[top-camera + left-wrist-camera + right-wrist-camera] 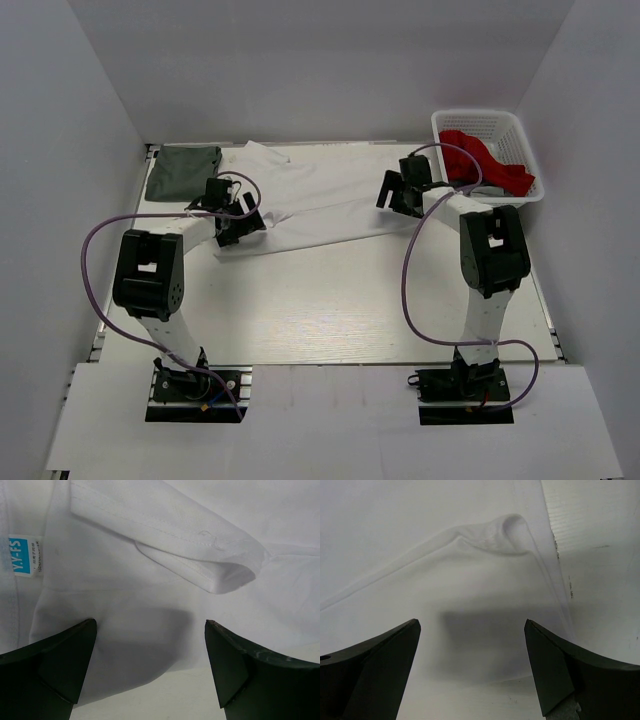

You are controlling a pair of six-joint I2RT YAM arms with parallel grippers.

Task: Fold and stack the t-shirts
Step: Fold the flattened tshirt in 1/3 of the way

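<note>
White t-shirt (330, 195) lies under left tool (150, 625) and right tool (472, 624), jaws apart.

Black-and-white arms (150, 275) trail looping purple cables (404, 285).

The small print on the neck label (24, 555) is too small to read, and the left gripper (240, 212) hides part of the white t-shirt (325, 192).

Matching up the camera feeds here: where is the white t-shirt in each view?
Top external: white t-shirt spread across the far middle of the picture.
Left wrist: fills the view; blue neck label at left.
Right wrist: fills the left and middle.
Shared landmark: pale table beyond the shirt's edge.
</note>
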